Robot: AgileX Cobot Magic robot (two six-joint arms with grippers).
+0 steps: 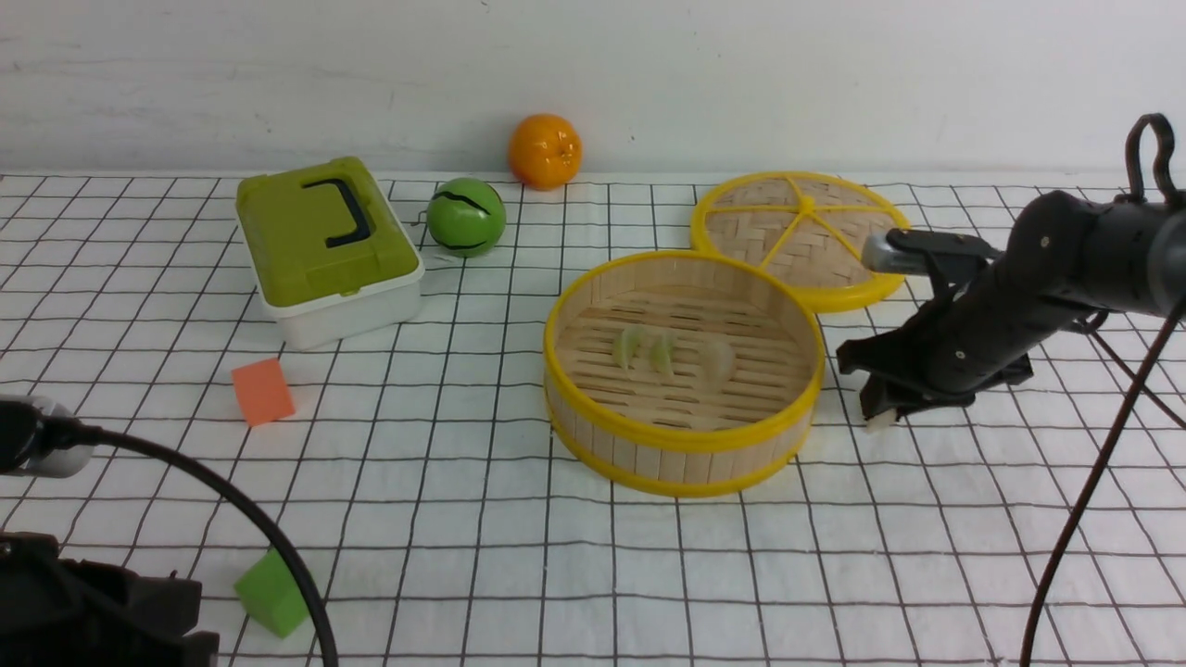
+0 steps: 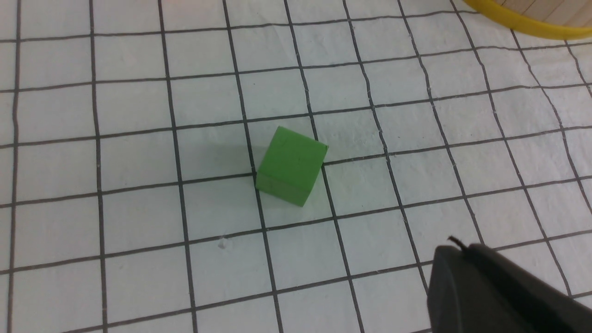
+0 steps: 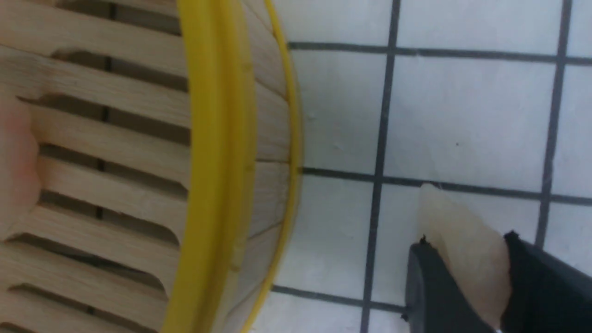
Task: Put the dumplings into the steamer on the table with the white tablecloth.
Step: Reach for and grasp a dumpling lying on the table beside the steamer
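Note:
The bamboo steamer [image 1: 684, 445] stands on the table with the white tablecloth [image 1: 519, 574]. Two pale green dumplings [image 1: 646, 350] and one whitish-pink dumpling [image 1: 718, 357] lie on its slatted floor. My right gripper [image 1: 878, 414] is just right of the steamer, low over the cloth, shut on the other whitish-pink dumpling [image 3: 462, 252]; that dumpling also shows as a pale tip in the front view [image 1: 880, 421]. The steamer's wall [image 3: 273, 138] is close beside it in the right wrist view. My left gripper [image 2: 455, 252] hovers at the near left with its fingers together, holding nothing.
The woven steamer lid [image 1: 797, 232] lies behind the steamer. A green-lidded box [image 1: 324, 245], a green ball [image 1: 466, 217] and an orange [image 1: 545, 151] stand at the back. An orange cube [image 1: 263, 391] and a green cube [image 1: 271, 593] [image 2: 291, 165] lie at the left.

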